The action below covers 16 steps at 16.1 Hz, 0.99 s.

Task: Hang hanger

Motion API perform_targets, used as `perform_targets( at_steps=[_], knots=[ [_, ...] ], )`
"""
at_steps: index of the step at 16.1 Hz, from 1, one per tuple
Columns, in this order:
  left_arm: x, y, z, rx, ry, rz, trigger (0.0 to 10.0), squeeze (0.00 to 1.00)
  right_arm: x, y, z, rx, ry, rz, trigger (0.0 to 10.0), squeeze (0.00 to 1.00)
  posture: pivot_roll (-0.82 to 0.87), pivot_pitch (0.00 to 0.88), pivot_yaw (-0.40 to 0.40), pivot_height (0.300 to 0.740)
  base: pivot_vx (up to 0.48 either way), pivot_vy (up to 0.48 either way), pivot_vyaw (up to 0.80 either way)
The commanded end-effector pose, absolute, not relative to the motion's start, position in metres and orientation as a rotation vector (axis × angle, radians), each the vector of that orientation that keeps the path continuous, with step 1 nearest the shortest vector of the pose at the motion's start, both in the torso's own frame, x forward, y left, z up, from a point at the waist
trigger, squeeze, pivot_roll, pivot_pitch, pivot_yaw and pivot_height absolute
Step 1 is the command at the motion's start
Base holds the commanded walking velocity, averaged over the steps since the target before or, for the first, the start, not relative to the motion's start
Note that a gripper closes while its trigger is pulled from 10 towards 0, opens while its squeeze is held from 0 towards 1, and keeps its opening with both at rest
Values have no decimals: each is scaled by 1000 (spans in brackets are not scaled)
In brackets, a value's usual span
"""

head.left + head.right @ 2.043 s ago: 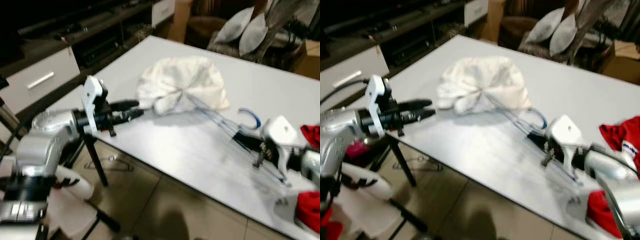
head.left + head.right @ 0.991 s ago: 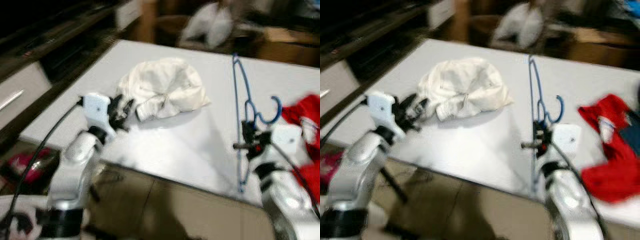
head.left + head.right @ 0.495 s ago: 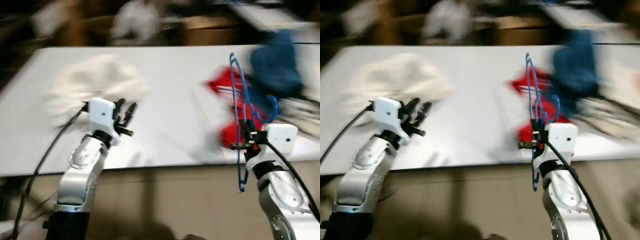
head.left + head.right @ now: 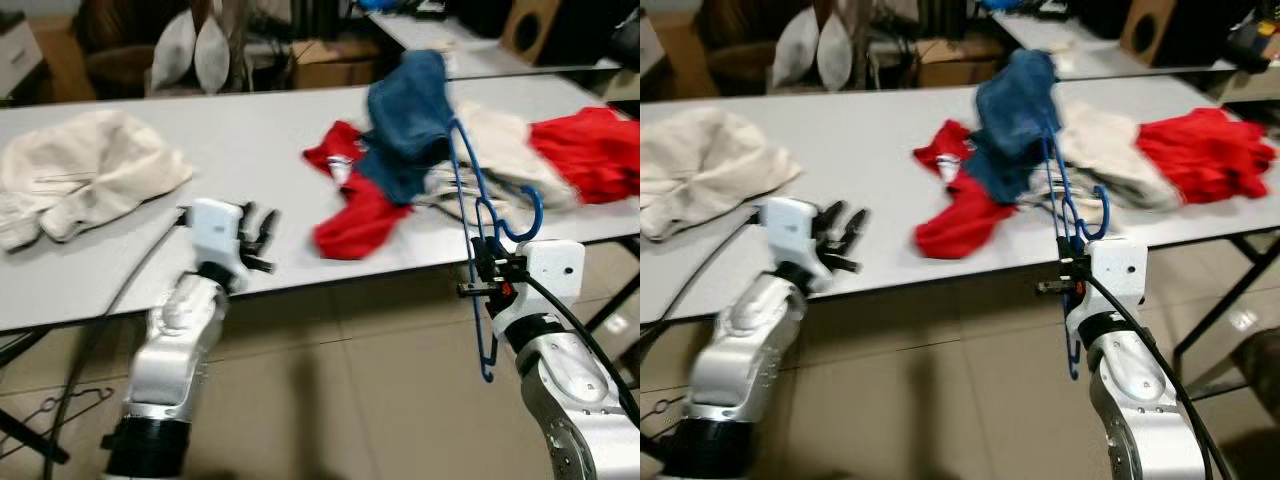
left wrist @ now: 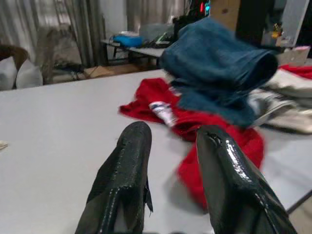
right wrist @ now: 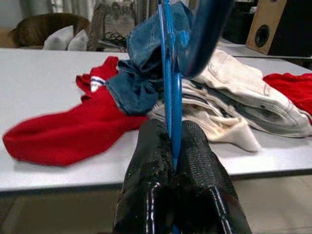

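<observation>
A blue wire hanger [image 4: 470, 190] stands upright in front of the white table [image 4: 250, 150], its hook [image 4: 528, 215] pointing right. My right gripper [image 4: 482, 281] is shut on the hanger's lower wires, level with the table's front edge. In the right wrist view the two black fingers [image 6: 151, 146] press together on the blue wire [image 6: 168, 73]. My left gripper [image 4: 262, 235] hovers over the table's front edge, left of a red garment [image 4: 350, 215]. Its fingers [image 5: 129, 156] stand apart with nothing between them.
A blue denim garment [image 4: 410, 110], pale trousers [image 4: 500, 150] and another red garment [image 4: 590, 140] are piled on the table's right half. A cream garment [image 4: 90, 170] lies at the left. Cushions [image 4: 190, 50] and a box [image 4: 320, 65] are behind. A table leg [image 4: 612, 298] stands at right.
The camera has swung right, from the cream garment to the clothes pile. The hanger was held slanting over the table two seconds ago and is now held upright in my right gripper.
</observation>
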<state>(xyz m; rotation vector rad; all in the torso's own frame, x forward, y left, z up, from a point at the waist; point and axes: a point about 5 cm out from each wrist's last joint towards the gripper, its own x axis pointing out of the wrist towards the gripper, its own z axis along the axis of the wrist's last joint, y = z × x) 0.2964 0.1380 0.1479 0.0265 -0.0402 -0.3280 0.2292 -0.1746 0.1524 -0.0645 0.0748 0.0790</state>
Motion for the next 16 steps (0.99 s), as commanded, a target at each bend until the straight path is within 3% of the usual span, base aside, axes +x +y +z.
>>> perform_targets(
  at_steps=[1, 6, 8, 10, 12, 16],
  knots=[
    [298, 146, 146, 28, -29, -299, 10000, 0, 231, -168, 150, -81, 100, 137, 10000, 0, -71, 0, 18, 740, 0, 0, 0],
    [313, 140, 196, -156, -237, -422, 10000, 0, 237, -159, 159, -79, 75, 445, 10000, 0, -71, 0, 19, 740, 0, 0, 0],
    [317, 127, 253, -309, -417, -605, 10000, 0, 242, -158, 162, -137, 90, 610, 10000, 0, -60, 0, 13, 740, 0, 0, 0],
    [316, 118, 258, -274, -431, -655, 10000, 0, 241, -156, 164, -140, 87, 655, 10000, 0, -58, 0, 12, 740, 0, 0, 0],
    [318, 94, 240, -115, -340, -717, 10000, 0, 239, -145, 174, -125, 44, 751, 10000, 0, -54, 0, 13, 740, 0, 0, 0],
    [323, 97, 217, -25, -230, -695, 10000, 0, 233, -138, 183, -100, 6, 851, 10000, 0, -56, 0, 17, 740, 0, 0, 0]
  ],
)
